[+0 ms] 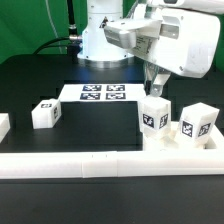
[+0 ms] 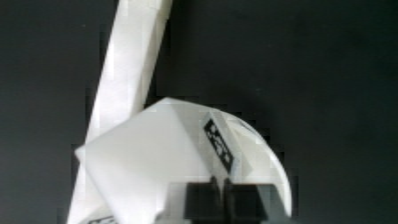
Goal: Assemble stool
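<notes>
Black tabletop, backed by green cloth at the exterior view's left, is being shared by the marker board (image 1: 96,93), printed with several square black-and-white tags, and 3 white stool legs, each being marked by a similar tag whose pattern is too small to be read. 1 lone leg (image 1: 45,113) is being shown toward the exterior view's left; the middle leg (image 1: 153,116) is being shown directly under the gripper (image 1: 157,90), with the end leg (image 1: 197,123) just beside it. A long white rail (image 1: 100,163) is being seen along the near edge. In the wrist view the jaws are being shown pressed fully together, nothing being clamped between them, at the middle leg's (image 2: 178,150) edge.
</notes>
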Controlling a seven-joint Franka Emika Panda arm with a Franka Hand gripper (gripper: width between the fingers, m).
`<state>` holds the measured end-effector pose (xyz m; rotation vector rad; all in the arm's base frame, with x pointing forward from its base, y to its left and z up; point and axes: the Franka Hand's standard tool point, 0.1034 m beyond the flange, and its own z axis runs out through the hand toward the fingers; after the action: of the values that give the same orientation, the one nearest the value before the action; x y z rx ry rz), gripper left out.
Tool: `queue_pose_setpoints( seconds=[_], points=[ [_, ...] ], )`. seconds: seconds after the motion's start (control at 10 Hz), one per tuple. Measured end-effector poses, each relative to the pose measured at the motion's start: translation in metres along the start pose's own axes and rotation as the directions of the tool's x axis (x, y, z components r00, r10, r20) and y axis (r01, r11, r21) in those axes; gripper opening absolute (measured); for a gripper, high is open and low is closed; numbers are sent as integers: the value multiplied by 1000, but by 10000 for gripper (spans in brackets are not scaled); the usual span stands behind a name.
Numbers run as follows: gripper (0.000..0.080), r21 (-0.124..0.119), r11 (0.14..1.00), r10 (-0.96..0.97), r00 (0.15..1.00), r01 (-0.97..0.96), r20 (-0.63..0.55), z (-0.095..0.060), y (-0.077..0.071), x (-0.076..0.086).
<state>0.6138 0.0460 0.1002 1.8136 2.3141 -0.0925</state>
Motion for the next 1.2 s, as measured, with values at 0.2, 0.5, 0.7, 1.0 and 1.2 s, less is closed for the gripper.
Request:
queue_pose_setpoints(
  seconds=[0.2,0.5,0.7,1.0,1.2],
  points=[
    [2,0,999,44,999,-44,0,0,0,-1],
    [18,-6,999,-43,999,43,2,1,1,-7],
    [369,-6,999,-47,999,47,7,1,1,-8],
    [618,-2,980,-199,980,199,20,2,0,-12],
    [640,8,923,-384,923,384,28,3,0,-13]
  ],
)
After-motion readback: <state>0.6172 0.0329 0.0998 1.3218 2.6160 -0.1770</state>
